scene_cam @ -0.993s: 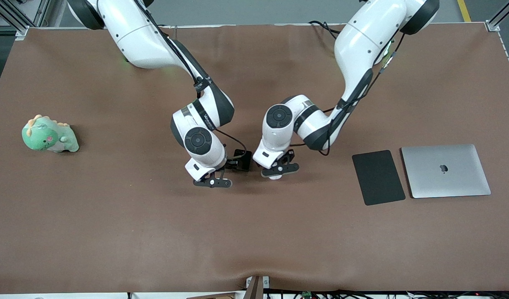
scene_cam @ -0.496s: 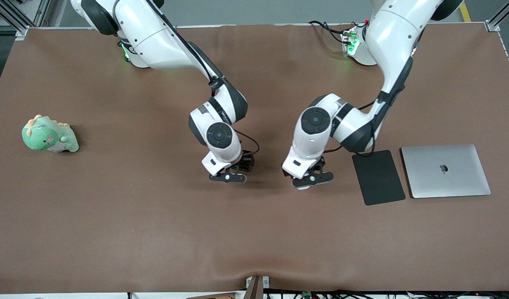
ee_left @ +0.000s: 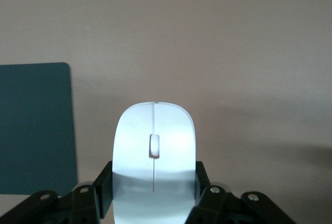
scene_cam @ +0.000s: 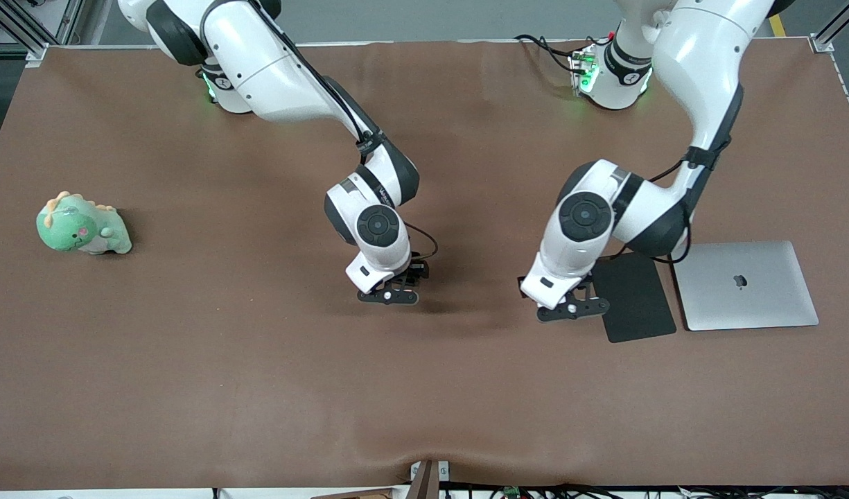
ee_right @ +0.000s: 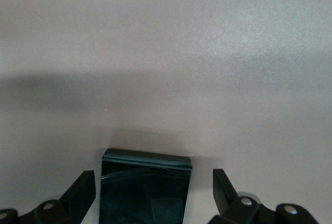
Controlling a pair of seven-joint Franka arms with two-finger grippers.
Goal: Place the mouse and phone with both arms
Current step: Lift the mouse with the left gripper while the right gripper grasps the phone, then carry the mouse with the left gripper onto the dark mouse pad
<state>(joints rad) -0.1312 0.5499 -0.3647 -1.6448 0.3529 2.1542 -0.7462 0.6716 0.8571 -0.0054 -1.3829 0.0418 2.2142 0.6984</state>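
Observation:
My left gripper is shut on the white mouse, its fingers pressed on both sides of it. It is over the table at the edge of the dark mouse pad that faces the right arm's end. The pad also shows in the left wrist view. The mouse is hidden in the front view. My right gripper is low over the middle of the table. In the right wrist view the black phone lies between its open fingers, with a gap on each side. The phone is hidden in the front view.
A closed silver laptop lies beside the mouse pad toward the left arm's end. A green plush dinosaur sits near the right arm's end. The table is covered with a brown cloth.
My left gripper has carried the mouse from the middle of the table toward the left arm's end, up to the mouse pad. My right gripper has shifted a little the same way.

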